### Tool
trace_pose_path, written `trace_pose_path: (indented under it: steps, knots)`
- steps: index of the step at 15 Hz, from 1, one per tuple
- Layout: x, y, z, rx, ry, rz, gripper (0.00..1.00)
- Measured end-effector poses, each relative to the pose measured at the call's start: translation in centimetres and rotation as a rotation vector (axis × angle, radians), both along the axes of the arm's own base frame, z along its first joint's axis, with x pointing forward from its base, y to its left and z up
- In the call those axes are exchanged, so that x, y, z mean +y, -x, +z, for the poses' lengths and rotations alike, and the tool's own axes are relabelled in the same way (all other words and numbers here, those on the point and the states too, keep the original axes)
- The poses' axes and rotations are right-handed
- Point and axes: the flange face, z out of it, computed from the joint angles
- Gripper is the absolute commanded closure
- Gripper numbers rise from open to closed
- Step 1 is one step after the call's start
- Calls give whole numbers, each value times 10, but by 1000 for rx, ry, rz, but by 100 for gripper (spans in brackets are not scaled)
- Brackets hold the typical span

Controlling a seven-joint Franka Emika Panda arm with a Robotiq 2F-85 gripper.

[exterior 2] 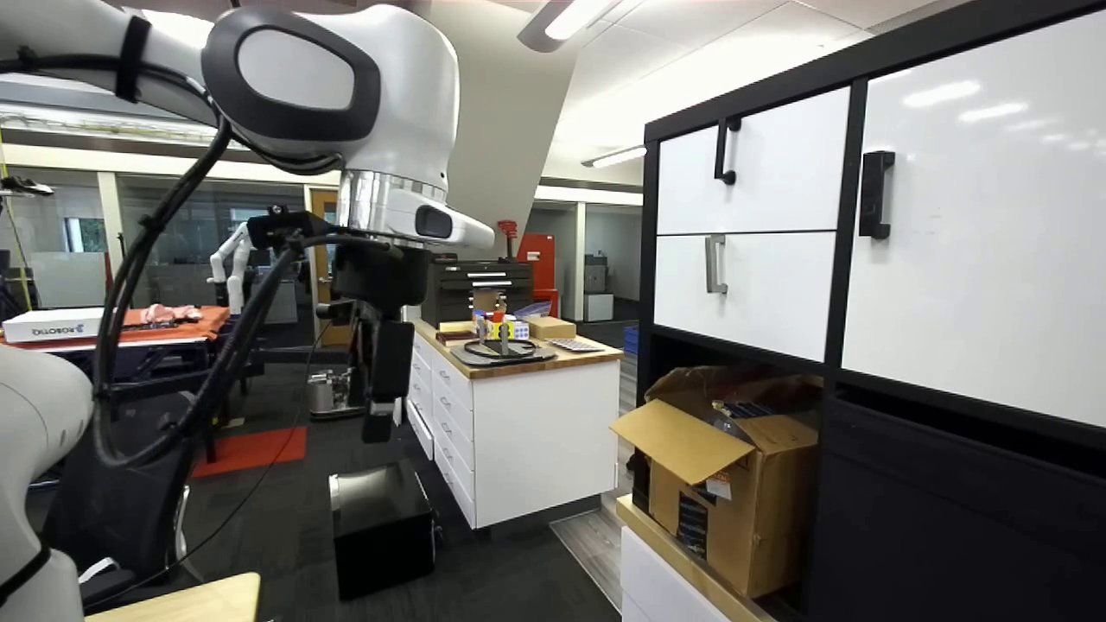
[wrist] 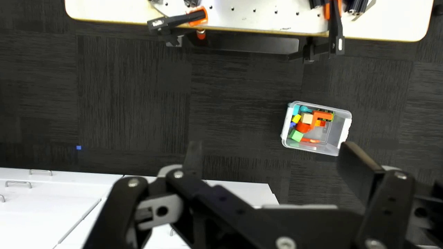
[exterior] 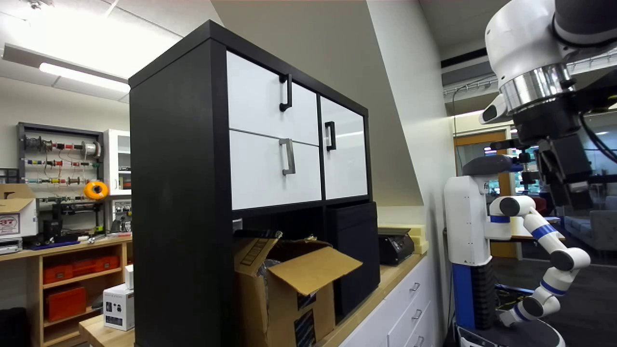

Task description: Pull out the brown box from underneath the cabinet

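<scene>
The brown box (exterior: 289, 308) is tan cardboard and stands in the lower open cube of the cabinet (exterior: 176, 193), under the white drawer fronts. In an exterior view the same box (exterior 2: 747, 510) shows a front flap hanging outward, folded up top flaps and loose material inside. The cabinet (exterior 2: 752, 294) has black sides and white fronts with bar handles. My gripper (exterior: 576, 195) hangs pointing down, well apart from the cabinet and the box; it also shows in an exterior view (exterior 2: 380, 423). In the wrist view the gripper (wrist: 271, 148) has its fingers wide apart with nothing between them. Box and cabinet are out of the wrist view.
A dark fabric bin (exterior: 354, 260) fills the cube beside the box. The cabinet stands on a wooden counter (exterior: 395, 277) with white drawers. A clear tub of blocks (wrist: 339, 133) lies on the floor below. A table with clamps (wrist: 259, 17) and a black box (exterior 2: 380, 527) are nearby.
</scene>
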Motion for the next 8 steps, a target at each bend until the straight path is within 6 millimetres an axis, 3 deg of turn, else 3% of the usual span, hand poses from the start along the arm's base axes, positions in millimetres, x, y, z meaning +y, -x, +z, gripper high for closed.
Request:
trace_pose_path:
  steps: [8]
  knots:
    - [14,-49,-35,-83,6,117,0]
